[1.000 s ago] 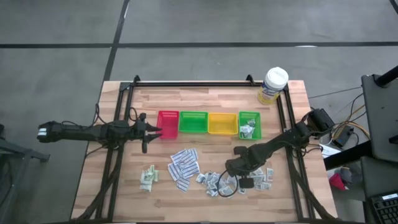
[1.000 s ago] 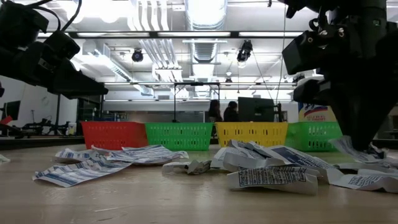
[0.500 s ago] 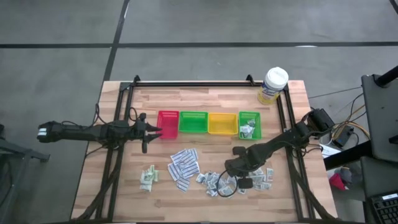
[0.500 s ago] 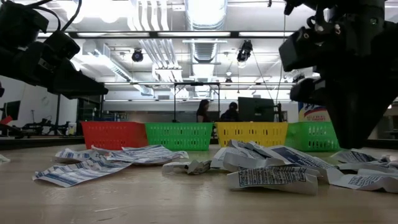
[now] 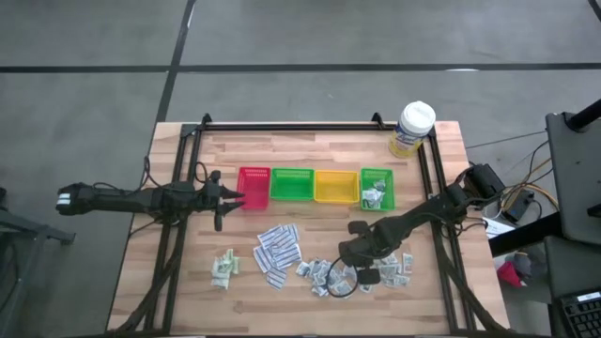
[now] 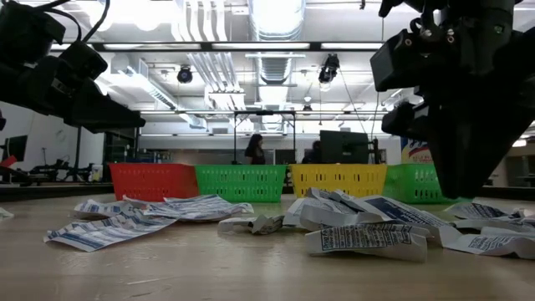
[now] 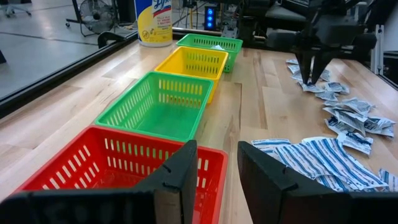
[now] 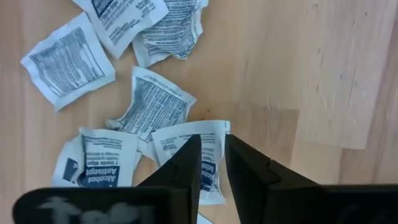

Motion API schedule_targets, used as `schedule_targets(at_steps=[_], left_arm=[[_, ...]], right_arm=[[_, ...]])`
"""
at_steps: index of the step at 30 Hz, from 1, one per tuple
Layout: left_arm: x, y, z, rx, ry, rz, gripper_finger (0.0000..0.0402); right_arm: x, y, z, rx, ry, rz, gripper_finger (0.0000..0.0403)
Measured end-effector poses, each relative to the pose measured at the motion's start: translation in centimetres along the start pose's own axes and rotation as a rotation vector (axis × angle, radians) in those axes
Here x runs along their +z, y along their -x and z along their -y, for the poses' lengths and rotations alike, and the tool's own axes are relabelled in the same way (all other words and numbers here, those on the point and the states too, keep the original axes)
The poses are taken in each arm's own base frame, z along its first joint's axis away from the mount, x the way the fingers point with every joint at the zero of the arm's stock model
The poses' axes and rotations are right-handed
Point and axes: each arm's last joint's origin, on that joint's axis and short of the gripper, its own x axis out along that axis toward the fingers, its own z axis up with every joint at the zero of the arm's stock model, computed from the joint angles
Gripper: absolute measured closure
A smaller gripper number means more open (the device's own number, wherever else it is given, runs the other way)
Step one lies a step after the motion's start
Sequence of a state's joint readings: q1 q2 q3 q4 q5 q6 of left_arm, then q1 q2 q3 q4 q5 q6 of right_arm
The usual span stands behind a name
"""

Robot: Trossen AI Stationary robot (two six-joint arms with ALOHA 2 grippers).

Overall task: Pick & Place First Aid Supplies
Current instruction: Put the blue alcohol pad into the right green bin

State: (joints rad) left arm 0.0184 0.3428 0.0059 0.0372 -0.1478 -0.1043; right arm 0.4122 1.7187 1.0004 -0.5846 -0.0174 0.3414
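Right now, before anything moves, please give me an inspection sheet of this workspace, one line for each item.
Surface: light wooden slatted table with a black frame.
Job's things: flat paper first aid packets loose in heaps; some already in the small green plastic tray.
Clutter: white-lidded yellow-labelled plastic tub; red tray, large green tray and yellow tray, no packets seen inside.
Grippers: left end effector open beside the red tray; right end effector over a printed white packet, narrow gap.
Cables: bundle beside the right arm.
Surroundings: people far behind.

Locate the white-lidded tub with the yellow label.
In the high view the tub stands at the table's far right corner, beyond the rightmost green tray and apart from it.
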Motion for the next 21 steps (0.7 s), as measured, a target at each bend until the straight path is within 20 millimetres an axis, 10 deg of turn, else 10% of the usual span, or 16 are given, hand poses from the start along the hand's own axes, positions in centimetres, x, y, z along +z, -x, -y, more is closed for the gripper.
schedule_targets(at_steps=[21], left_arm=[[0.0, 0.0, 0.0, 0.000, 0.000, 0.000, 0.0289]], right_arm=[[-1.1, -1.0, 0.6, -0.029, 0.000, -0.016, 0.0314]])
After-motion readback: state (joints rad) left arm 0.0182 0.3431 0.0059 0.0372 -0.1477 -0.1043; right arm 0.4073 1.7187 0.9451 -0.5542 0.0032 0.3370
